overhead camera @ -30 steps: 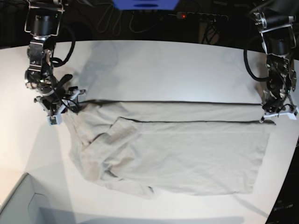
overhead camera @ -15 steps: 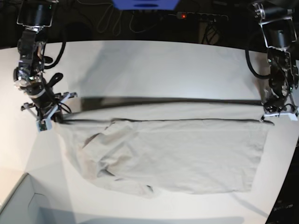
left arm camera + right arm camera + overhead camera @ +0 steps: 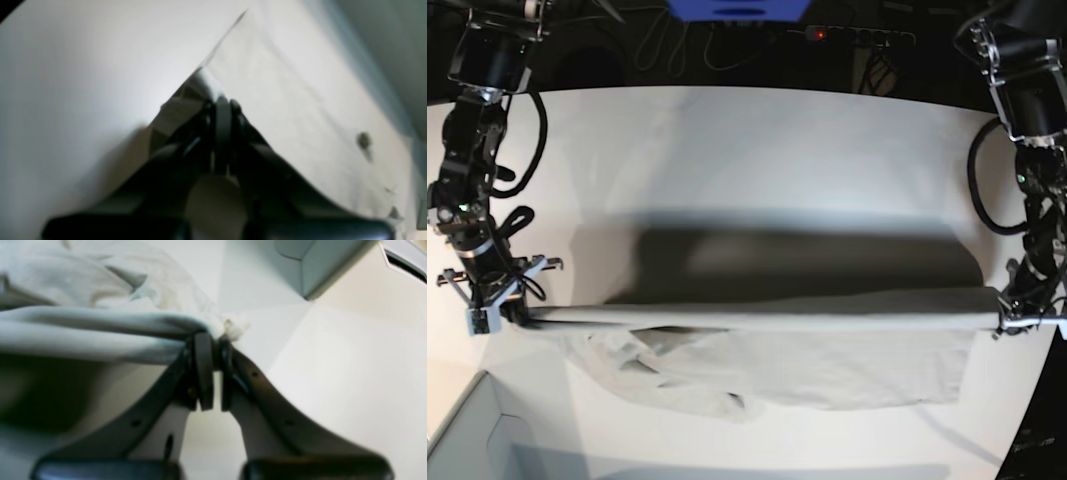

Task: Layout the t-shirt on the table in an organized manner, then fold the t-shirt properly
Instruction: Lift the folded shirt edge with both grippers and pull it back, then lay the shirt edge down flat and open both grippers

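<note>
Right now I see the t-shirt (image 3: 767,350) stretched taut between my two arms, its upper edge drawn into a straight, nearly level line above the table (image 3: 777,150). Below that line the cloth hangs and drapes down — the lower part rests on the tabletop, smooth toward the base view's right and bunched in rumpled folds toward the lower left. A broad dark shadow lies on the white surface just behind the raised edge.

The right gripper (image 3: 489,312), on the base view's left, is clenched on one end of that edge. In its wrist view the dark pads (image 3: 204,370) stand pressed close together with a wad of pale fabric pinched at their tips, and the cloth runs off to the left in a thick roll.

The left gripper (image 3: 1017,322), on the base view's right, is clamped on the other end. Its wrist view is blurred, but I can make out the fingers closed tight on a fold of the shirt — the fabric spreads away up and to the right from the tips.

In the base view's lower left corner sits the corner of a pale grey box (image 3: 467,440), near the rumpled cloth but apart from it.
</note>
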